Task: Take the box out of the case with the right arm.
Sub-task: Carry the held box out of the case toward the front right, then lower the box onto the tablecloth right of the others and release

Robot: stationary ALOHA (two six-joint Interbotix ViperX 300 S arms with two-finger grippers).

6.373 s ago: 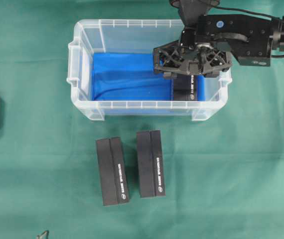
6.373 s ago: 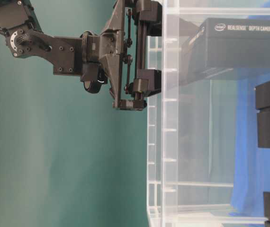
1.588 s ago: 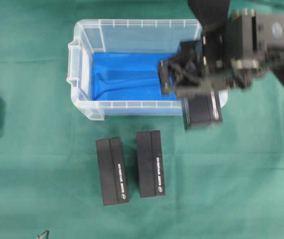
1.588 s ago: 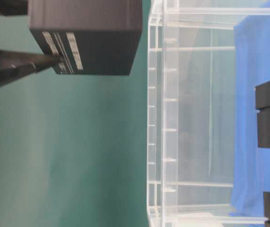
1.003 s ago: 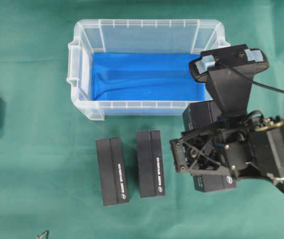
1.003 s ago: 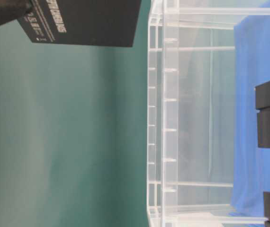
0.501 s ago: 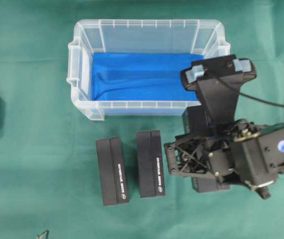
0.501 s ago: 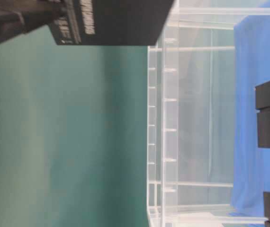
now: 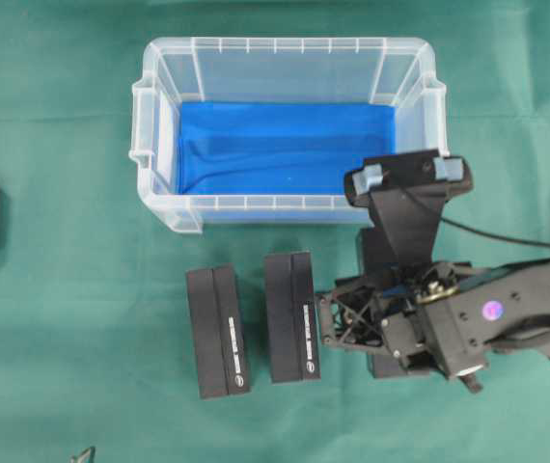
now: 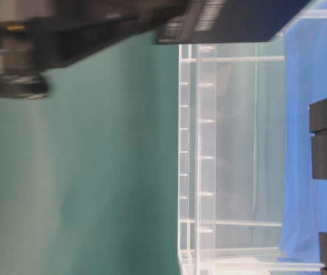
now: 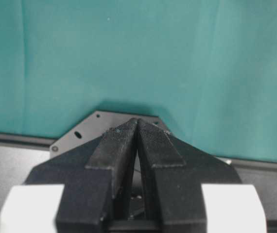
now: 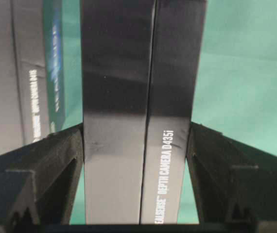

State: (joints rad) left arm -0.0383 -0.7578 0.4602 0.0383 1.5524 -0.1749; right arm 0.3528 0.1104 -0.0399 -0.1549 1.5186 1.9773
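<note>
Since a second ago, my right gripper point(image 9: 357, 326) is sinking toward the green cloth point(image 9: 63, 318), jaws clamping the box point(image 12: 138, 111) at the case's point(image 9: 285, 204) five o'clock, beside two boxes point(image 9: 256, 326). Left gripper point(image 11: 137, 141) is sitting pinched closed, empty.

The case point(image 9: 164, 125) is clear, glossy plastic with a ribbed rim, lined with bright blue cloth point(image 9: 275, 145). A matt green cloth point(image 9: 63, 318) covers the table. The box point(image 12: 138, 111) looks like matt black card; the right gripper point(image 12: 136, 170) is dull black plastic.
</note>
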